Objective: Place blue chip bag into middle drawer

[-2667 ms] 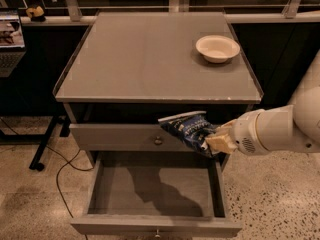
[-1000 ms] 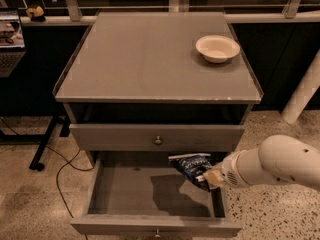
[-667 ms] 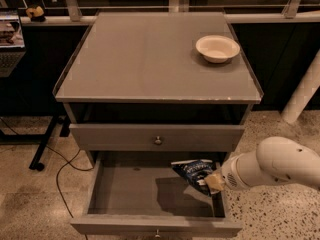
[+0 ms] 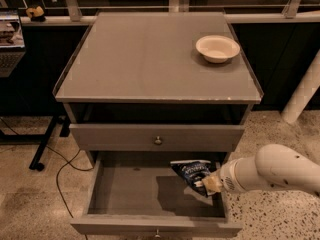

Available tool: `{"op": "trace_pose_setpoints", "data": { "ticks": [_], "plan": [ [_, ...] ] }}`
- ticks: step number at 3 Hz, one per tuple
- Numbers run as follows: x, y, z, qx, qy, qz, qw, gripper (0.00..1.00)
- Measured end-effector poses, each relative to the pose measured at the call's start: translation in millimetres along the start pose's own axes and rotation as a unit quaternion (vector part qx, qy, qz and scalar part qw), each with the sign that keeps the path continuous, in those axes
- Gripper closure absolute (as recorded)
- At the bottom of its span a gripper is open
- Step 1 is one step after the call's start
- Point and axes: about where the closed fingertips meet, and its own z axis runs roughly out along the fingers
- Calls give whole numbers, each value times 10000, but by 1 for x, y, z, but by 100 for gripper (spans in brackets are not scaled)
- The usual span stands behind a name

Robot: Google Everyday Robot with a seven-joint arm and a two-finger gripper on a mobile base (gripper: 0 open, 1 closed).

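- The blue chip bag [image 4: 192, 171] sits inside the open middle drawer [image 4: 131, 193], toward its right rear, tilted, with a shadow on the grey floor to its left.
- The fingers [image 4: 214, 182] pinch the bag's lower right corner; the rest of the bag sticks out up and to the left of them.
- The gripper [image 4: 209, 184] is low in the drawer's right side, near the side wall.
- The white arm [image 4: 274, 174] comes in from the right edge, nearly level, pointing left.
- A white bowl [image 4: 217, 48] rests on the counter [image 4: 145, 59], back right.
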Motion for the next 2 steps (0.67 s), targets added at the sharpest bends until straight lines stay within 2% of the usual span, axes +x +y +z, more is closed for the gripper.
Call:
{"op": "trace_pose_setpoints", "data": {
  "ticks": [1, 2],
  "plan": [
    [-2, -1, 30, -340, -109, -76, 9993, 100],
    [-6, 1, 60, -659, -45, -170, 9977, 100]
  ]
}}
